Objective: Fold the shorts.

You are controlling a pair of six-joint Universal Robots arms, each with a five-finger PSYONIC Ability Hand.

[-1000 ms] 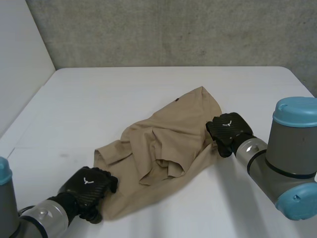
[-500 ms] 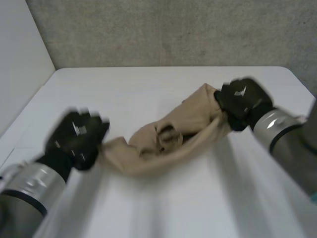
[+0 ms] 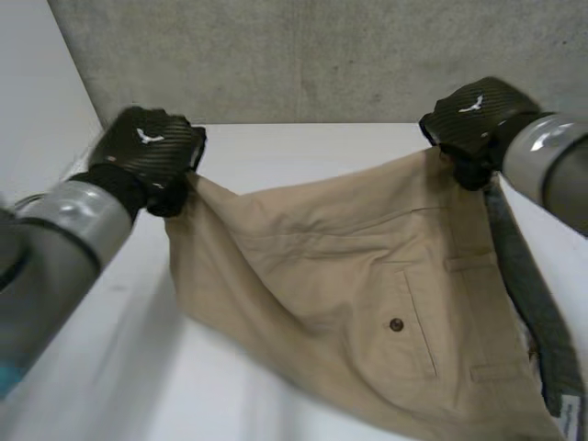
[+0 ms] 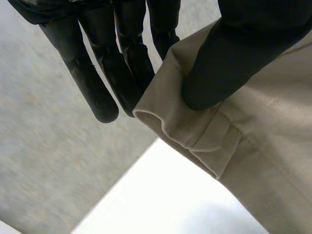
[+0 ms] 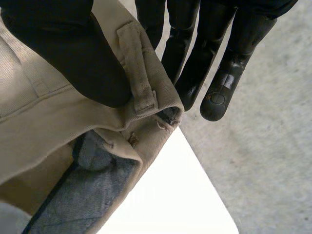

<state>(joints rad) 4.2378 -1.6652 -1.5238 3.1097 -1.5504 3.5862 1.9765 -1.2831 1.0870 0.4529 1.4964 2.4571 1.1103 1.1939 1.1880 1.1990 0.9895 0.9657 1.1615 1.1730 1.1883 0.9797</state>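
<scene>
The fingers (image 4: 100, 80) of the left hand (image 3: 147, 147) lie straight behind a hemmed corner of the shorts (image 3: 340, 266), and its thumb (image 4: 229, 58) presses the cloth against them, so the corner is pinched. The fingers (image 5: 219, 73) of the right hand (image 3: 473, 115) are likewise straight behind the waistband, with the thumb (image 5: 73, 58) clamping it from the front just beside a belt loop (image 5: 138, 68).

There are two hands, one pair of shorts and one bench (image 3: 303, 147).

The right wrist view brings out the grey lining (image 5: 92, 185) inside the waistband. The left wrist view gives the stitched hem fold. The head view takes in most of the garment, with a back pocket and its single dark button (image 3: 396, 324).

The shorts are tan and hang spread between the two raised hands above the white bench. Their top edge sags between the grips, and soft creases run across the cloth. Whether the lower part touches the bench cannot be told.
</scene>
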